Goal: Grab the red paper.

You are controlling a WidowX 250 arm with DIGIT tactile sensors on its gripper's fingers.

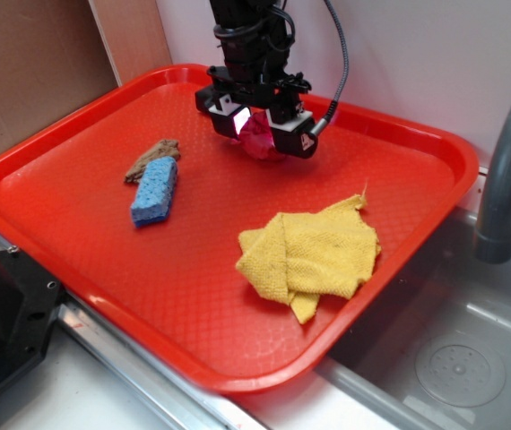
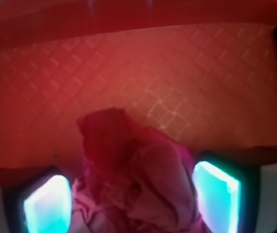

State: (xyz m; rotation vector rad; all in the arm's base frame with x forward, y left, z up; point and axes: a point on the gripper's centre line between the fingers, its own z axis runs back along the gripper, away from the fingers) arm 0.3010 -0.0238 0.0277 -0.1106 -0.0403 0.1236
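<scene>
Jaws astride red paper (image 2: 138, 179) on tray (image 1: 103, 179); firm grip unclear, view blurred.

Red tray (image 1: 76, 188) carries 4 things — blue sponge (image 1: 155, 192), brown scrap (image 1: 152, 158), yellow cloth (image 1: 314, 254), red paper (image 1: 257, 139).

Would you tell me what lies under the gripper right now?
The red paper sits between the gripper's fingers on the red tray. Whether the pads press it firmly is unclear, and the tray directly beneath it is hidden.
</scene>
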